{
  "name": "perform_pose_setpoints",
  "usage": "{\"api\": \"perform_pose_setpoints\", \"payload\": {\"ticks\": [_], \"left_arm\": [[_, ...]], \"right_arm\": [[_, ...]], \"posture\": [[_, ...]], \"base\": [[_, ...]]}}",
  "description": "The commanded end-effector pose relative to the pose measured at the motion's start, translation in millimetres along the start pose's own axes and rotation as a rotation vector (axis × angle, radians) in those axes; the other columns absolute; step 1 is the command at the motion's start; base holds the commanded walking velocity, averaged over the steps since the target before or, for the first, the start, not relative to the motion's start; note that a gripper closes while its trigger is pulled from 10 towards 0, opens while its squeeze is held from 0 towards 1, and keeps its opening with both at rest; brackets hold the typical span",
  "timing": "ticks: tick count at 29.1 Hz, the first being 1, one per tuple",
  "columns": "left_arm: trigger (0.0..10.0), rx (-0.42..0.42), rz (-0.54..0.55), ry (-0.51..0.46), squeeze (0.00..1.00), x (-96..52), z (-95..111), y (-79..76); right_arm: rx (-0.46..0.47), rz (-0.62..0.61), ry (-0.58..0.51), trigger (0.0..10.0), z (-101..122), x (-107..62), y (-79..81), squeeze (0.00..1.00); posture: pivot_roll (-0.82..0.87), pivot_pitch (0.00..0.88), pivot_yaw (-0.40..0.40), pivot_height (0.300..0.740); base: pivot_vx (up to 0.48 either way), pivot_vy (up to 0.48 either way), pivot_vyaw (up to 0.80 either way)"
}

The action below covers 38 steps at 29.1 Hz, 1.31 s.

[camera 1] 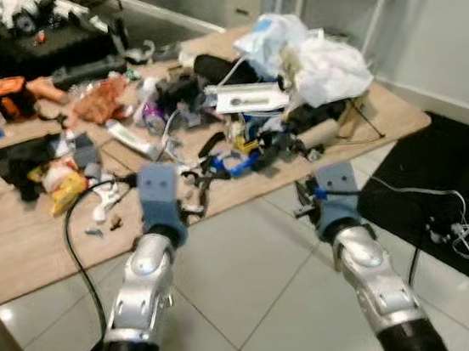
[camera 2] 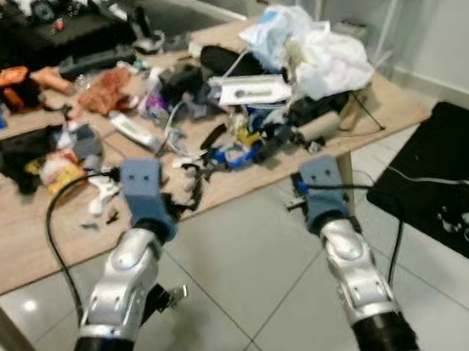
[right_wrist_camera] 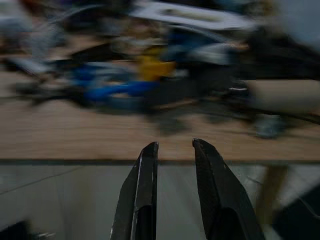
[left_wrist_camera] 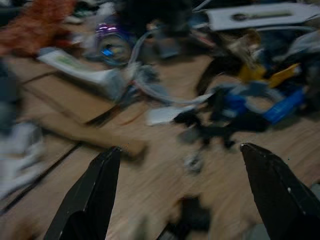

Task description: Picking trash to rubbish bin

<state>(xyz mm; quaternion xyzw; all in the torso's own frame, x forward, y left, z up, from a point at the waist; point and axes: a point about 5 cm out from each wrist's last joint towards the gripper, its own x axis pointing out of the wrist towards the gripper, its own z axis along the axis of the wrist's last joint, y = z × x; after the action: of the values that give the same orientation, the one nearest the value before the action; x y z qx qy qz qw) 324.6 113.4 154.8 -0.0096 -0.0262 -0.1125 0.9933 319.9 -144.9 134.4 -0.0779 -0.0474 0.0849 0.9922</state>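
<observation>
Both silver arms are reaching fwd from the bottom of the head views toward a wooden table [camera 1: 21,253] piled w/ clutter. Left gripper [left_wrist_camera: 185,200] is hovering just over the table's near edge; its wrist view is showing the two black fingers [left_wrist_camera: 92,200] spread wide apart w/ nothing between them, only bare wood and small dark bits lying below. Right gripper [right_wrist_camera: 173,187] is sitting lower, off the table edge over the tiled floor [camera 1: 257,292]; its fingers [right_wrist_camera: 142,195] are standing close together w/ a narrow gap, gripping nothing.

Trash is lying scattered across the tabletop: crumpled white plastic bags [camera 1: 324,66] heaped at the far right end, a flat white box [camera 1: 246,99] just beside them, a blue-and-yellow tangle of parts [camera 1: 245,157] near the front edge, betw. the two grippers and ahead of them. Further left, an orange-brown crumpled wrapper [camera 1: 101,98], a white tube [camera 1: 132,139], a yellow packet [camera 1: 67,192] and an orange tool [camera 1: 9,96] are sitting well apart from both grippers. Black cable [camera 1: 76,246] is looping from the left gripper down along the left arm. White cables [camera 1: 468,232] are trailing over a black mat [camera 1: 440,176] on the floor at right. Both wrist views are blurring.
</observation>
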Motion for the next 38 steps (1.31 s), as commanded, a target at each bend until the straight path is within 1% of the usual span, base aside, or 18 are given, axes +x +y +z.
{"api": "perform_pose_setpoints", "payload": {"ticks": [1, 22, 23, 25, 27, 35, 37, 38], "left_arm": [[10.0, 0.003, 0.001, 0.006, 0.0, -1.6, -2.2, -0.1], [10.0, 0.002, 0.002, 0.008, 0.0, -1.1, -2.4, -0.4], [10.0, 0.001, -0.001, 0.011, 0.0, -1.0, -2.6, -0.8], [10.0, 0.001, -0.001, 0.011, 0.0, -1.0, -2.6, -0.8], [10.0, 0.0, -0.006, 0.012, 0.0, -1.0, -2.9, -1.8], [10.0, 0.022, -0.028, 0.013, 0.0, -0.9, -3.8, -6.3], [10.0, 0.037, -0.043, 0.018, 0.0, -0.6, -4.4, -8.4], [10.0, 0.026, -0.04, 0.022, 0.0, -0.9, -5.4, -8.9]], "right_arm": [[0.001, -0.004, 0.024, 10.0, -5.4, -2.1, -1.4, 0.0], [0.001, -0.006, 0.021, 10.0, -4.4, -1.5, -1.8, 0.0], [0.02, -0.014, 0.016, 10.0, -4.0, -1.6, -2.2, 0.0], [0.02, -0.014, 0.016, 10.0, -4.0, -1.6, -2.2, 0.0], [0.04, -0.031, 0.003, 10.0, -2.5, -1.5, -4.1, 0.0], [0.049, -0.037, 0.0, 10.0, -2.4, -2.2, -5.2, 0.0], [0.051, -0.037, 0.0, 10.0, -2.8, -2.9, -5.1, 0.0], [0.053, -0.037, 0.0, 10.0, -3.0, -3.2, -4.9, 0.0]], "posture": [[-0.03, 0.152, 0.016, 0.74], [-0.04, 0.146, 0.017, 0.74], [-0.04, 0.146, 0.017, 0.74], [-0.04, 0.146, 0.017, 0.74], [-0.04, 0.146, 0.017, 0.74], [-0.04, 0.13, 0.016, 0.74], [-0.05, 0.128, 0.015, 0.74], [-0.05, 0.128, 0.015, 0.74]], "base": [[0.0, 0.0, 0.8], [0.0, 0.0, 0.8], [0.0, 0.0, 0.0], [0.0, 0.0, 0.0], [0.0, 0.0, 0.0], [0.0, 0.0, 0.0], [0.0, -0.48, 0.0], [0.0, -0.48, 0.0]]}}
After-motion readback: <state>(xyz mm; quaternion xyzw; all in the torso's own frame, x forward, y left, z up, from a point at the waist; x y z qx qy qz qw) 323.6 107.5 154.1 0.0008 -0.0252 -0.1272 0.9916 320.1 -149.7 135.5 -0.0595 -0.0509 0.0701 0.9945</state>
